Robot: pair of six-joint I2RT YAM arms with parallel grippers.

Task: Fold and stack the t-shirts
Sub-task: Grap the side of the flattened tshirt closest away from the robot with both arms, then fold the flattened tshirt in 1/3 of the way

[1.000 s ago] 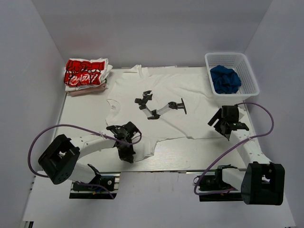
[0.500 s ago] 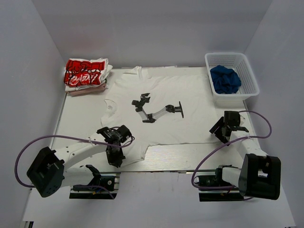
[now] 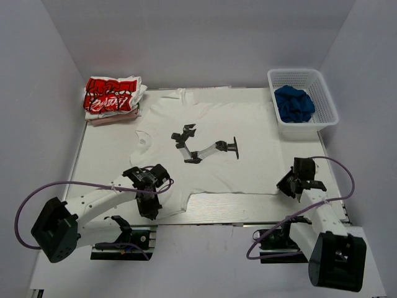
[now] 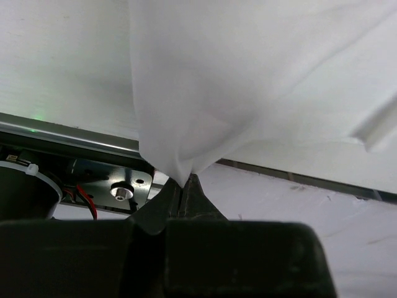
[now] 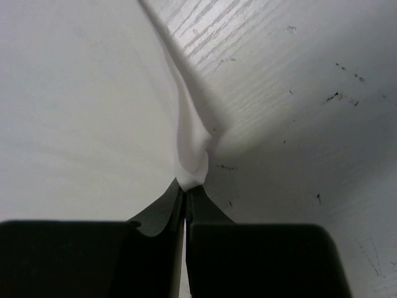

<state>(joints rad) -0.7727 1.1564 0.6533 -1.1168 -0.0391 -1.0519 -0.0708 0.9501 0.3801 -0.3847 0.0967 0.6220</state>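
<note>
A large white t-shirt (image 3: 248, 167) with a black print lies spread across the table, its hem toward the right. My left gripper (image 3: 151, 208) is shut on its near-left corner, and in the left wrist view the cloth (image 4: 248, 81) hangs from the closed gripper (image 4: 185, 180). My right gripper (image 3: 288, 187) is shut on the near-right corner, where a pinch of white cloth (image 5: 192, 155) rises out of the closed gripper (image 5: 186, 186). A folded t-shirt with a red-and-black graphic (image 3: 111, 96) rests on a small stack at the back left.
A white basket (image 3: 304, 77) holding a blue cloth (image 3: 293, 103) stands at the back right. The table's metal front rail (image 4: 62, 133) runs just below the left gripper. White walls close in on both sides and at the back.
The right gripper has closed on the shirt's near-right corner. Both arms have drawn back toward the near edge, and the shirt has slid a little nearer with them.
</note>
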